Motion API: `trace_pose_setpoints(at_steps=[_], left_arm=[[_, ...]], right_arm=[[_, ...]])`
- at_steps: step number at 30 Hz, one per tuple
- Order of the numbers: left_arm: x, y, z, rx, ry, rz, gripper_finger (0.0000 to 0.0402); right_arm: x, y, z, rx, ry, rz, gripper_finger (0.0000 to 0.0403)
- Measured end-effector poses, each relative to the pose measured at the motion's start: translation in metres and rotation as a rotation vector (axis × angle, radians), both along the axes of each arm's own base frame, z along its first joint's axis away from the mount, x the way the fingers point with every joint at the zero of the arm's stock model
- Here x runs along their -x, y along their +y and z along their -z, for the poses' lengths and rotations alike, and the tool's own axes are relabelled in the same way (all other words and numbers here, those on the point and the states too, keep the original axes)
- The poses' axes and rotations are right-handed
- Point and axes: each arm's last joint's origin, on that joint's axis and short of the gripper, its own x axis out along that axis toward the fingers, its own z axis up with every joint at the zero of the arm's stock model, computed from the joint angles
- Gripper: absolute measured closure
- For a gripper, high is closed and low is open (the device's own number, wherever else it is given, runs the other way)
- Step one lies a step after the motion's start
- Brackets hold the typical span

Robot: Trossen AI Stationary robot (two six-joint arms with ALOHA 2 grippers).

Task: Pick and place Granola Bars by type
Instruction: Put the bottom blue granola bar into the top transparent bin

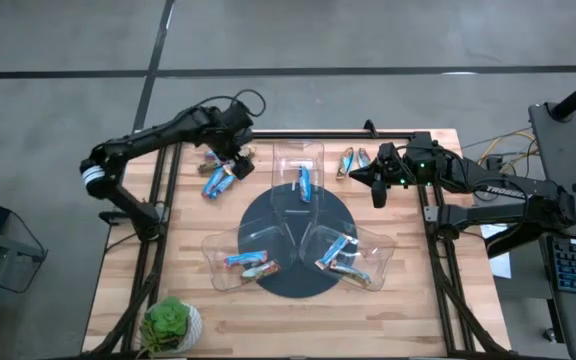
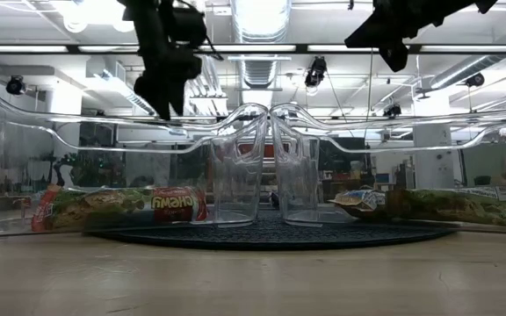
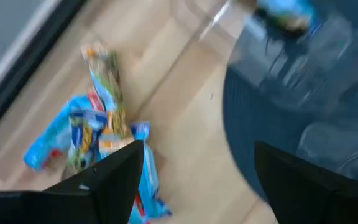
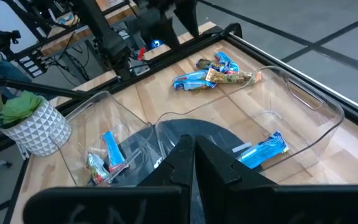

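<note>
Above far-left pile of bars (image 1: pixel 218 178), left gripper (image 1: pixel 240 152) open, empty; wrappers light, slick, crinkly: pinch mid-length. Right gripper (image 1: pixel 377 180) closed.

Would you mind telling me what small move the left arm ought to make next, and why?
Probably lower the left gripper onto the loose pile of bars at the table's far-left side. Its fingers stand open and empty above that pile, so nothing is gripped yet, while the far tray holds only one blue bar. The right gripper waits shut beside that tray.
</note>
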Motion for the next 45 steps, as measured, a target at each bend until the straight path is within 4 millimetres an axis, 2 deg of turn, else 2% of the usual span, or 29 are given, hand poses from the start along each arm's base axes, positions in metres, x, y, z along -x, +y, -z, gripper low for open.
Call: trace_pose_setpoints(at_steps=[7, 16, 23, 45], left_arm=[[-0.006, 0.004, 0.028, 0.07, 0.109, -0.052, 0.0117], [0.002, 0.001, 0.062, 0.072, 0.223, -0.116, 0.0117], [0.006, -0.001, 0.092, 0.085, 0.219, -0.188, 0.0117], [0.02, -0.008, 0.137, 0.09, 0.236, -0.223, 0.0117]], right_arm=[[0.0, 0.0, 0.0, -0.003, 0.0, 0.001, 0.0394], [0.0, 0.0, 0.0, -0.004, 0.001, 0.002, 0.0394], [0.0, 0.0, 0.0, -0.003, 0.001, 0.002, 0.0394], [0.0, 0.0, 0.0, -0.003, 0.001, 0.002, 0.0394]])
